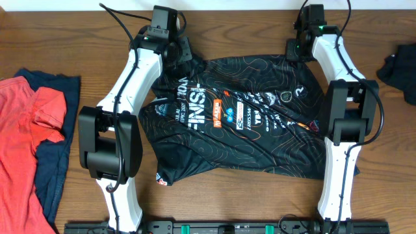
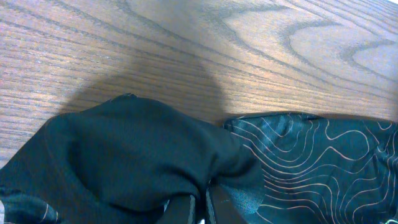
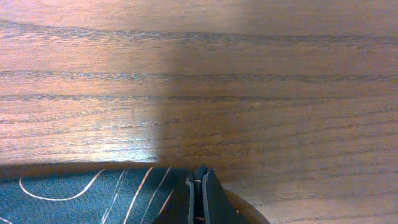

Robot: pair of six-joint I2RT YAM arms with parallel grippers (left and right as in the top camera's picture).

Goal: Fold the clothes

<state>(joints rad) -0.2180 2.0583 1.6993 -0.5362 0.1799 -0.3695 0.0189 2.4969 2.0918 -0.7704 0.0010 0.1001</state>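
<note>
Red top (image 1: 29,107): far left of the wooden table (image 1: 247,26), lying over a navy top (image 1: 55,175); only the overhead view shows these 2.
Left gripper (image 1: 177,53): at the jersey's far left corner. In the left wrist view (image 2: 200,210) its jaws are pinched together on a bunched fold of black cloth.
Black jersey (image 1: 260,140): spread mid-table between the 2 arms, somewhat rumpled. The wrist views catch only an edge with thin wavy lines (image 2: 323,168) (image 3: 93,196).
Writing: large white letters (image 1: 195,104) running sideways, "NS" legible. The orange patch (image 1: 218,114) and small logos are too small to read. All overhead only.
Right gripper (image 1: 294,49): at the far right corner. In the right wrist view (image 3: 198,199) its jaws are closed tight on the jersey's hem.
Dark cloth (image 1: 400,68): at the right edge, well apart from the jersey, overhead only.
</note>
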